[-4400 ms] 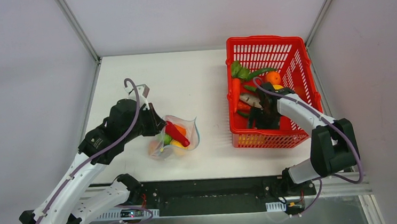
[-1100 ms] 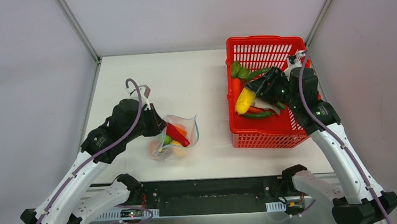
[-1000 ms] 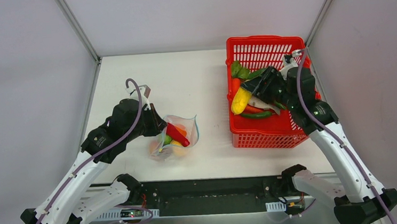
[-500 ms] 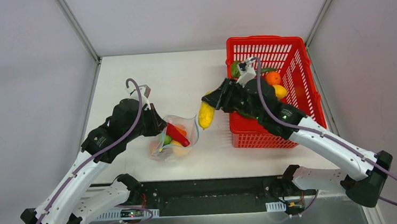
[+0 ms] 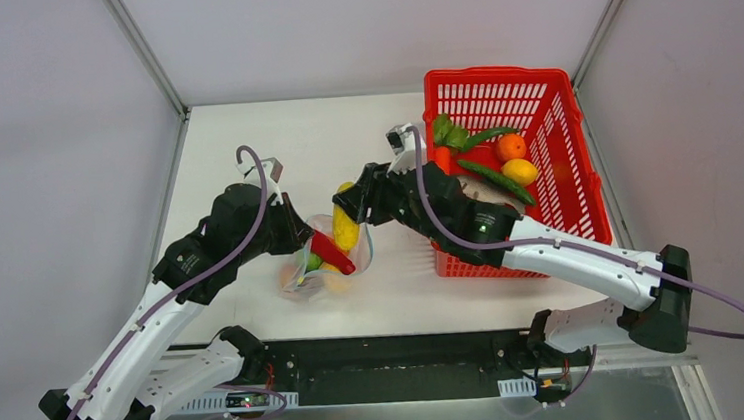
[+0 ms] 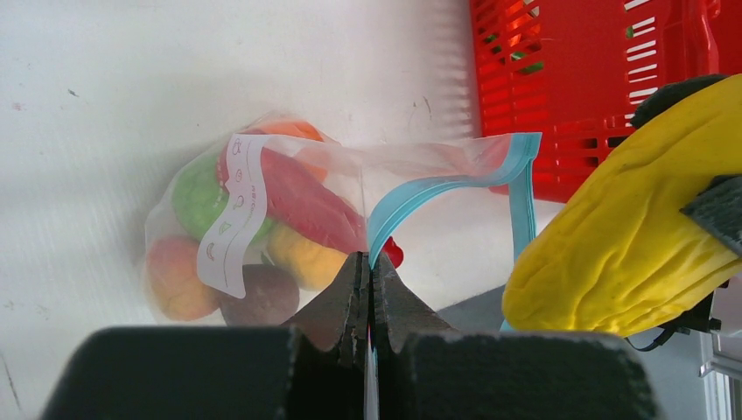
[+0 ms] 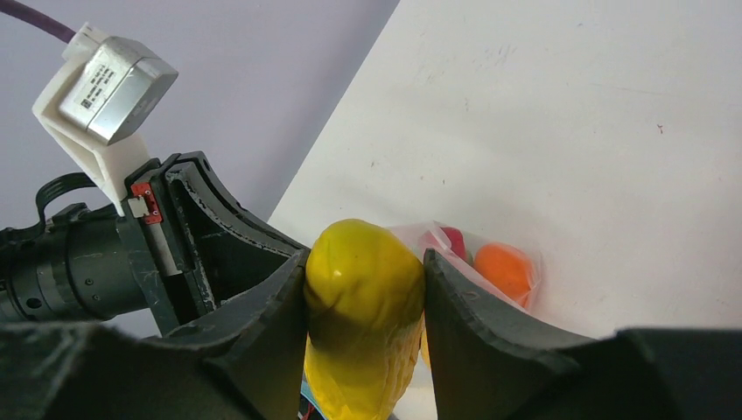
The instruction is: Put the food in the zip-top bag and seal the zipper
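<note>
Zip-top bag [image 6: 262, 188]: lies on the worktop [image 5: 283, 147] left of the red basket [image 5: 549, 86], apart from it, mouth gaping toward the basket.
Zipper [image 6: 437, 188]: the teal strip is parted. One side arches up from the left gripper, the other runs down past the yellow piece.
Food in the bag: a red piece [image 6: 306, 201], green piece [image 6: 197, 197], peach ball [image 6: 171, 280], dark purple ball [image 6: 262, 297], a small yellow one [image 6: 302, 258] and an orange one [image 6: 293, 129].
In the way: the red piece slants across the opening, its tip poking past the zipper.
Left gripper [image 6: 367, 262]: clenched on the near side of the zipper strip, pinching the bag's lip.
Yellow piece [image 5: 346, 227]: a ribbed, corn-like piece, upright, directly over the bag's mouth. Whether it touches the plastic cannot be told.
Right gripper [image 7: 365, 262]: grasping the yellow piece between both fingers, close beside the left gripper.
Basket contents: an orange ball [image 5: 510, 146], a yellow fruit [image 5: 519, 171], green pieces [image 5: 447, 132] and a long green pod [image 5: 491, 181].
</note>
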Controlling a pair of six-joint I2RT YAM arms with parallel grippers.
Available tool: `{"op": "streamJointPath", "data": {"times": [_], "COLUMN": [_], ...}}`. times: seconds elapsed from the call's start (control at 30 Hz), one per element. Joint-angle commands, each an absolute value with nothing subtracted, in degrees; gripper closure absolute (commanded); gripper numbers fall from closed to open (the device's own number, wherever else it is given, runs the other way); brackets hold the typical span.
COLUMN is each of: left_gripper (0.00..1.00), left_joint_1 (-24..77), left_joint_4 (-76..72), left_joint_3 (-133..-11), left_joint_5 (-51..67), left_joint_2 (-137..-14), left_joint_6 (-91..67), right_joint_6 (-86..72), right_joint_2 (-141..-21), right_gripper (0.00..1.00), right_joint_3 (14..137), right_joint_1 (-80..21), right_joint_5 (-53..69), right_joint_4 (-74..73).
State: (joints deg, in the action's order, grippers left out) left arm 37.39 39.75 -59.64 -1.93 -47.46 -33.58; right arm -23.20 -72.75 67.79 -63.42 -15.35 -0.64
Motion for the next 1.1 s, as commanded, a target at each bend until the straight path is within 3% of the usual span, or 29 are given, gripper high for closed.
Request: {"op": "streamJointPath", "data": {"times": [0.0,1.07], "left_gripper": [1.00,1.00], "left_joint_1": [36.83,36.83], "left_joint_4": [39.68,39.73], "left_joint_3": [-62.16,-61.96], "left_joint_5": [-1.98,-2.00], "left_joint_2": [-46.94,-46.58], "left_joint_6": [-33.93,-33.84], "right_joint_6": [-18.53,-8.39], "right_joint_2": [-74.30,-80.93], "right_gripper": [0.79,0.79], "right_joint_3": [71.07,72.19], "right_joint_1": [-65.59,-70.49], "right_joint_5": [-19.46,-25.29], "right_joint_4": [3.84,7.43]}}
